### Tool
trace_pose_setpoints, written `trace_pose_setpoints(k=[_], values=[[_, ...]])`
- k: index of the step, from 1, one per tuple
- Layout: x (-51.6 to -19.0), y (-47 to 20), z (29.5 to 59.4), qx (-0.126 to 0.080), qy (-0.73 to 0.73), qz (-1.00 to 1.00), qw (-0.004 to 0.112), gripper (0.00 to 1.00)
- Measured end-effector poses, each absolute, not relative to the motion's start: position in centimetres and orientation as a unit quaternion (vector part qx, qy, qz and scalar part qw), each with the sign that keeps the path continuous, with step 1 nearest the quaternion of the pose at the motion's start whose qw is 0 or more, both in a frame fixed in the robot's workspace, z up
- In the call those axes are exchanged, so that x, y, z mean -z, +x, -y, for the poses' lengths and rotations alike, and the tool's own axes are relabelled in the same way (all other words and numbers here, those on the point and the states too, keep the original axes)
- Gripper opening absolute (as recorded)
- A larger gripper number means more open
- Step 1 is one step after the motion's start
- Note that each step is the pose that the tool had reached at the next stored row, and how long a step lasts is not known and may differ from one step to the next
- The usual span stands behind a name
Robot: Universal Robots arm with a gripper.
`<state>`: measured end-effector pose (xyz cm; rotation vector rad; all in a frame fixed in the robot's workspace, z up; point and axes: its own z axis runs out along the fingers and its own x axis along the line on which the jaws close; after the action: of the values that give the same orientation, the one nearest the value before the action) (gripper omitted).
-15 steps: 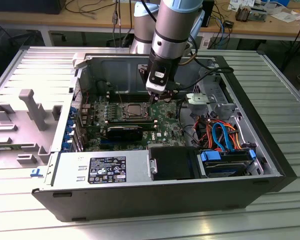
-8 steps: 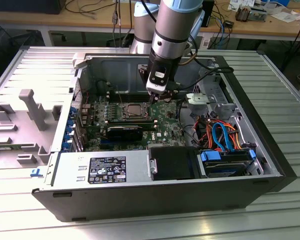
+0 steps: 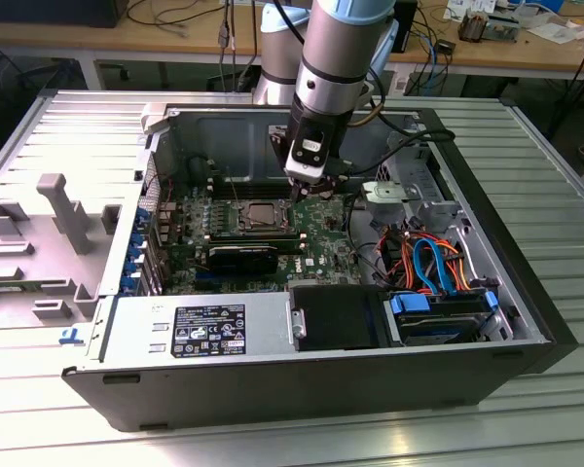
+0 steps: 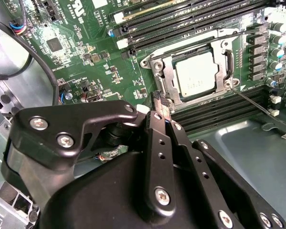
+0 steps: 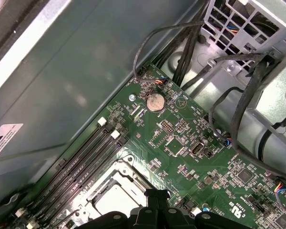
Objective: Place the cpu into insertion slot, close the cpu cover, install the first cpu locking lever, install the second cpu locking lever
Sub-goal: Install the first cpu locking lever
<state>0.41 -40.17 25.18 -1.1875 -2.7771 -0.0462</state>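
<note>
- Nearest, inside the open computer case point(image 3: 321, 389) flat on the ribbed desk point(image 3: 555, 195): green motherboard point(image 3: 321, 233).
- Farther in, seated flat in the insertion slot point(image 4: 148, 63), silver top upward: the cpu point(image 4: 195, 74), framed by the flat-lying cpu cover point(image 4: 163, 78).
- Just beside the slot's corner: pincer point(image 4: 162, 106) narrowed tip to tip, gripping nothing, aimed down at the board.
- Behind, arm point(image 3: 336, 49) standing steeply over it.

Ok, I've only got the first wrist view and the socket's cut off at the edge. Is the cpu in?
Observer: Yes. In the second wrist view the cpu sits in the insertion slot, the cpu cover lying flat around it.
Operator: Levers?
Observer: One thin lever angles away from the slot's corner over the memory slots, apparently unlatched.
Operator: Gripper?
Observer: The gripper, shut, hangs beside the slot's corner nearest it.
</note>
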Motion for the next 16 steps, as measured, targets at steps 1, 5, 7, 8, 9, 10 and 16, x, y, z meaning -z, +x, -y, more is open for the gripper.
trace_pose_setpoints(k=[1, 5, 7, 8, 9, 10, 16], values=[[-25.18, 0.41, 40.17, 0.015, -0.392, 0.918, 0.060, 0.11], [-25.18, 0.41, 40.17, 0.015, -0.389, 0.919, 0.061, 0.11], [-25.18, 0.41, 40.17, 0.015, -0.387, 0.920, 0.061, 0.11], [-25.18, 0.41, 40.17, 0.015, -0.387, 0.920, 0.061, 0.11], [-25.18, 0.41, 40.17, 0.015, -0.386, 0.920, 0.061, 0.11], [-25.18, 0.41, 40.17, 0.015, -0.385, 0.921, 0.061, 0.11], [-25.18, 0.41, 40.17, 0.014, -0.380, 0.923, 0.061, 0.11]])
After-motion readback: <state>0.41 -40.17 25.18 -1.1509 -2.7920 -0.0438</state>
